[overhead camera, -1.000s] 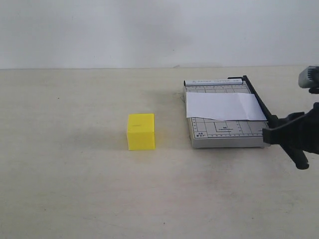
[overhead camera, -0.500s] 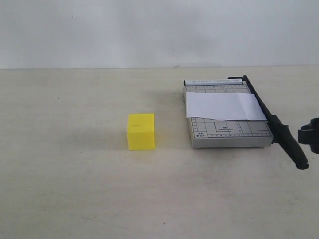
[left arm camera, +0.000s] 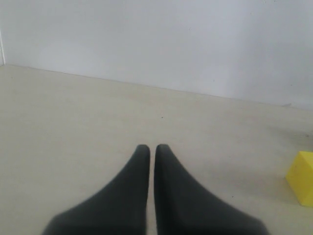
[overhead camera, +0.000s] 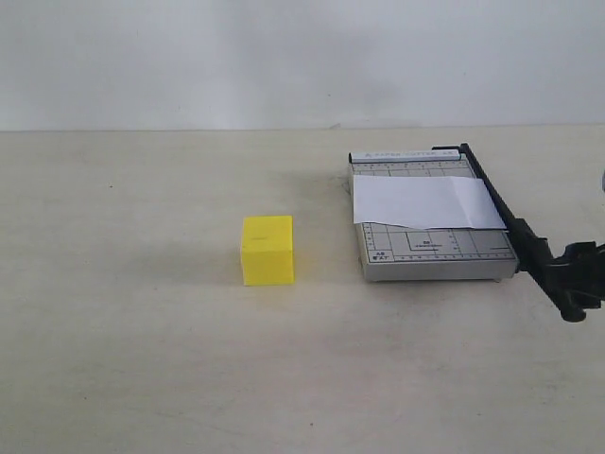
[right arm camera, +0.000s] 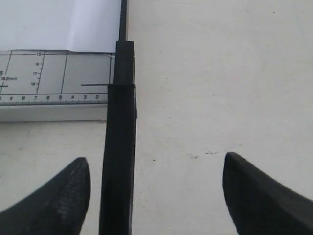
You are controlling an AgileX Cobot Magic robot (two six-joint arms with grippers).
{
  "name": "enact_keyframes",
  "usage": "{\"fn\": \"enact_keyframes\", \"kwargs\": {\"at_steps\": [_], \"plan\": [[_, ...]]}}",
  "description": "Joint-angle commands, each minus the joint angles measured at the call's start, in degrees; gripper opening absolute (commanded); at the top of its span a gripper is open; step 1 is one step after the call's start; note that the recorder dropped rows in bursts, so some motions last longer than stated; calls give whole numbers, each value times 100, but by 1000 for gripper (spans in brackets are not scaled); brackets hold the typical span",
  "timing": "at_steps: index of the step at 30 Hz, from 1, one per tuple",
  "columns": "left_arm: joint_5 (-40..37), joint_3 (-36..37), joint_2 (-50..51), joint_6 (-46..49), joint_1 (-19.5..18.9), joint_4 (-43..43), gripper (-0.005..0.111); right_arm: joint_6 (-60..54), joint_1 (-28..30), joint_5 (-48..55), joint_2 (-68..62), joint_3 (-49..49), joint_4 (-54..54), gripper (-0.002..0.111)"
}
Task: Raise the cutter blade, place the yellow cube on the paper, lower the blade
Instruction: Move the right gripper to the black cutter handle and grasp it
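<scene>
The yellow cube (overhead camera: pixel 267 250) sits on the table left of the grey cutter base (overhead camera: pixel 435 251); it also shows in the left wrist view (left arm camera: pixel 302 177). The white paper (overhead camera: pixel 425 201) lies across the base. The cutter blade (overhead camera: pixel 501 213) lies down along the base's right edge. My right gripper (overhead camera: pixel 579 274) is at the blade's handle end. In the right wrist view it (right arm camera: pixel 156 169) stands open, and the black handle (right arm camera: pixel 120 147) runs between its fingers, close to one finger (right arm camera: pixel 66 196) and apart from both. My left gripper (left arm camera: pixel 152 148) is shut on nothing, over bare table.
A plain white wall stands behind the beige table (overhead camera: pixel 123 359). The paper (right arm camera: pixel 58 24) and the base's ruler markings (right arm camera: pixel 54 83) show beyond the handle in the right wrist view.
My right gripper has opened wide. It drew off toward the right edge of the exterior view, then came back to the handle end. Cube, paper and blade have not moved.
</scene>
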State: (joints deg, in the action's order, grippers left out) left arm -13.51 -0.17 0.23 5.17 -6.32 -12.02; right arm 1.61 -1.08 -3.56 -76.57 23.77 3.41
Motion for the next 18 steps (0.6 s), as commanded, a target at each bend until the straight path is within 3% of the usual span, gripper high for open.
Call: {"fn": "enact_keyframes", "kwargs": {"at_steps": [1,13,15,18], "plan": [[15,17,-23,-48,25,8,4,-6,-9,-81,-125,-23,-16,71],[25,17,-23,-48,25,8,4,-6,-9,-500,-748,-23,-16,71],[25,17,-23,-48,25,8,4,-6,-9,-498,-748,-23,-16,65],[25,17,-23,-48,25,8,4,7,-9,-437,-748,-23,-16,46]]}}
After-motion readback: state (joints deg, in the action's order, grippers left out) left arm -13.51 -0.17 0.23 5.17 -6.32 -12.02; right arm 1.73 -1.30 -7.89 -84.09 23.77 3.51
